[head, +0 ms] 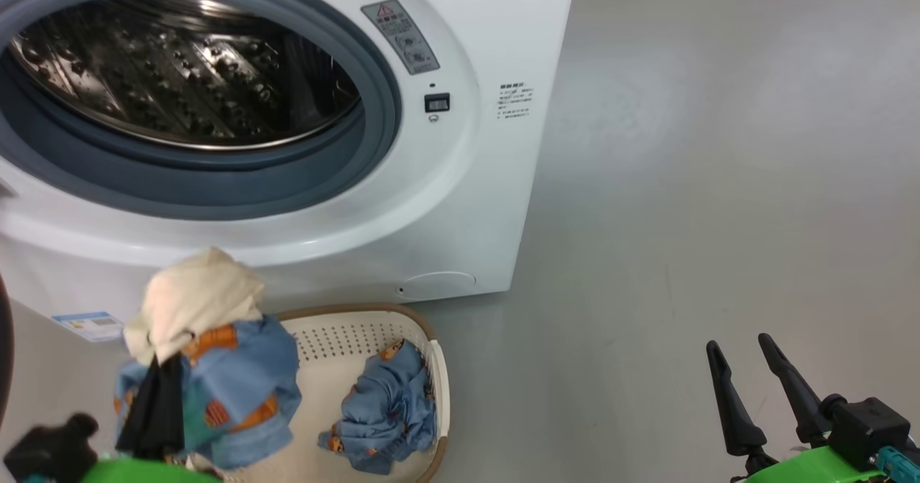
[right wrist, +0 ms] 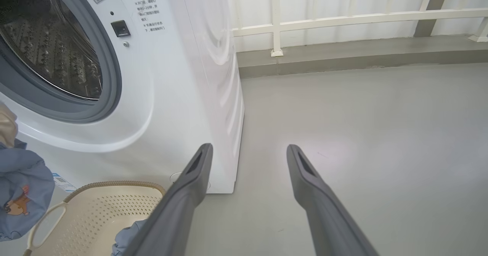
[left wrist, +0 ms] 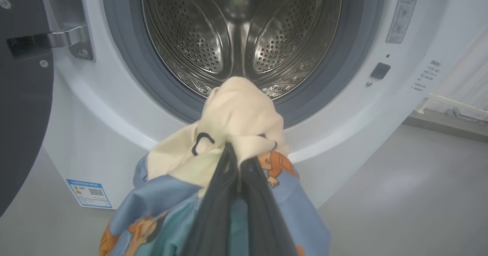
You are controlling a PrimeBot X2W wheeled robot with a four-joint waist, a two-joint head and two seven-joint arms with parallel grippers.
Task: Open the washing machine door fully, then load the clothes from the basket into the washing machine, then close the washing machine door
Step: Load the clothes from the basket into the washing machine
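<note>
- the left tool (left wrist: 237, 159) is clamped fully shut on a bundle of the clothes (head: 215, 375), with a cream garment (head: 190, 303) on top and blue bear-print pieces hanging below.
- the bundle hangs above the left end of the basket (head: 431, 339), in front of and below the mouth of the drum (left wrist: 236, 31), lined up to go in.
- the washing machine door (left wrist: 23, 115) stands swung out to the left on its hinge (left wrist: 65, 39), so the opening of the washing machine (head: 467, 203) is unobstructed. the door step looks done.
- one blue garment (head: 388, 411) lies crumpled in the basket, which sits on the floor (head: 683, 217) just in front of the machine, probably to keep each carry short.
- the right tool (right wrist: 248, 149) has its fingers spread wide and holds nothing. it sits over bare floor to the right, out of the loading path.
- loading seems part way. the bundle must clear the grey gasket (left wrist: 324, 84) before release, or trailing cloth may drape over the lip.
</note>
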